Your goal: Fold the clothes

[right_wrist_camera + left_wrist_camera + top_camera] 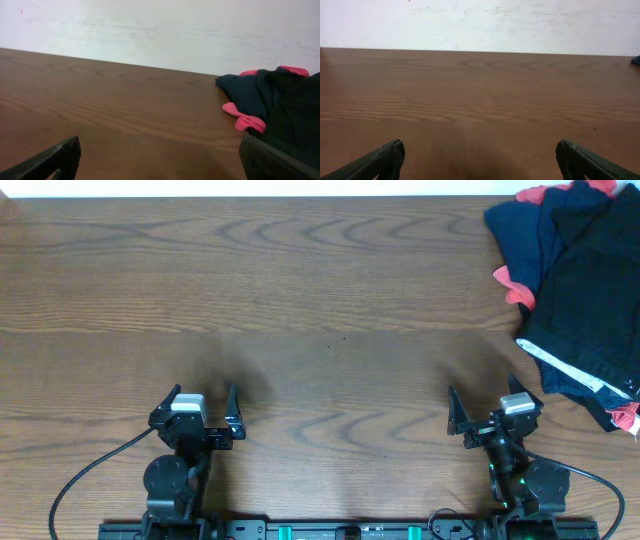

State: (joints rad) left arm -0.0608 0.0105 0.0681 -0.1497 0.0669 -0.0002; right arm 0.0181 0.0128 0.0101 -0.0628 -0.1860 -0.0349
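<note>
Black cloth up in the far right corner of the table: that's the black shorts point(590, 290), unfolded and rumpled, lying on top of a heap. A whitish waistband strip point(575, 370) runs along their near edge. Under them and poking out toward the middle sits a navy garment point(518, 230) with pink trim point(514, 288) showing at its edges. The heap rests straight on the wooden table point(320, 310), and part of it runs out of the overhead picture on the right.

Over to the right wrist view: it catches the same heap low and side-on, with the black shorts point(295, 120) in the right foreground, the navy garment point(250, 95) behind and the pink trim point(244, 121) curling out onto the wood. The left wrist view gives us bare woodgrain, a white wall point(480, 25) behind, and just a dark sliver of cloth at the far right edge.

Now the tools. The left gripper point(203, 394) sits near the front edge on the left, jaws spread wide, nothing between them, well away from the heap. The right gripper point(484, 394) sits on the right side near the front, jaws equally wide apart and empty, nearer to the heap but not touching it. Both wrist cameras confirm it: finger ends at each bottom corner, left gripper point(480, 162) and right gripper point(160, 165), with open table between.
</note>
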